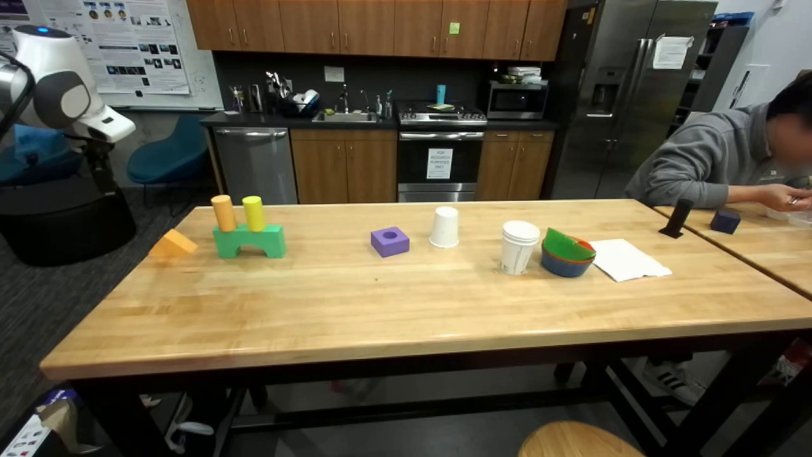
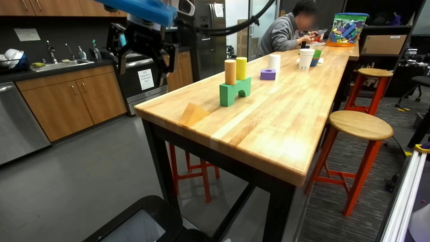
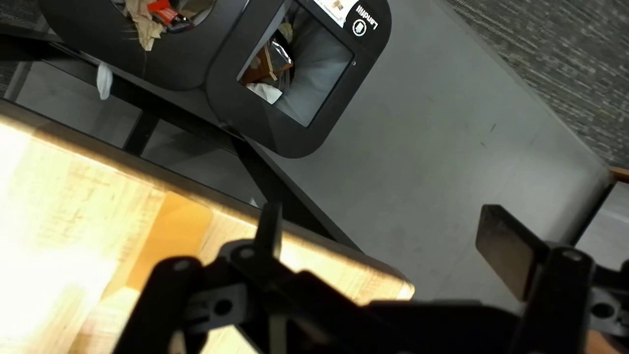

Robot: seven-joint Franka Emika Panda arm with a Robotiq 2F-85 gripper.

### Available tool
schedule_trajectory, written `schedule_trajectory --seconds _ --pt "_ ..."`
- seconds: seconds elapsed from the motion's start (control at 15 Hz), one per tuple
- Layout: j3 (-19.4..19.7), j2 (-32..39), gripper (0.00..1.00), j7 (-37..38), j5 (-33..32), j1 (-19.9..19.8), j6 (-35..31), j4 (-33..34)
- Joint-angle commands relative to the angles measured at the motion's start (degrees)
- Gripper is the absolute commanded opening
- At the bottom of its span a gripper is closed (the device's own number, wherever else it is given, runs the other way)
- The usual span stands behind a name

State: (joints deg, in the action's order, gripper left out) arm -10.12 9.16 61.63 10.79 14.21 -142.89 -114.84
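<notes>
By the short end of the table (image 2: 278, 124), the gripper (image 2: 142, 74) hangs with jaws spread wide and empty, so a careful approach should probably clear the table's edge before lowering over the orange wedge (image 2: 194, 115) lying near that end.

Brown wooden cabinets (image 1: 368, 25) mounted above black backsplash (image 1: 393, 76). Smooth grey floor (image 3: 417, 147) bordered by dark textured carpet (image 3: 555, 59). Round-topped, red-legged wooden stools (image 2: 361, 125) set beside pale wooden tabletop (image 2: 268, 141); glare (image 2: 297, 144) reflected on its surface.
</notes>
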Motion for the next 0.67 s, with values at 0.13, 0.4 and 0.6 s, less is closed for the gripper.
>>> schedule_trajectory --seconds 0.13,0.4,0.6 --pt "0.18 -2.98 1.00 0.51 0.64 -0.38 -1.82 -4.42" --pt "-0.05 -2.88 1.00 -0.80 1.29 -0.57 -6.94 -7.06" --pt "-0.09 -2.57 1.00 -1.28 1.29 -0.55 -9.89 -8.59"
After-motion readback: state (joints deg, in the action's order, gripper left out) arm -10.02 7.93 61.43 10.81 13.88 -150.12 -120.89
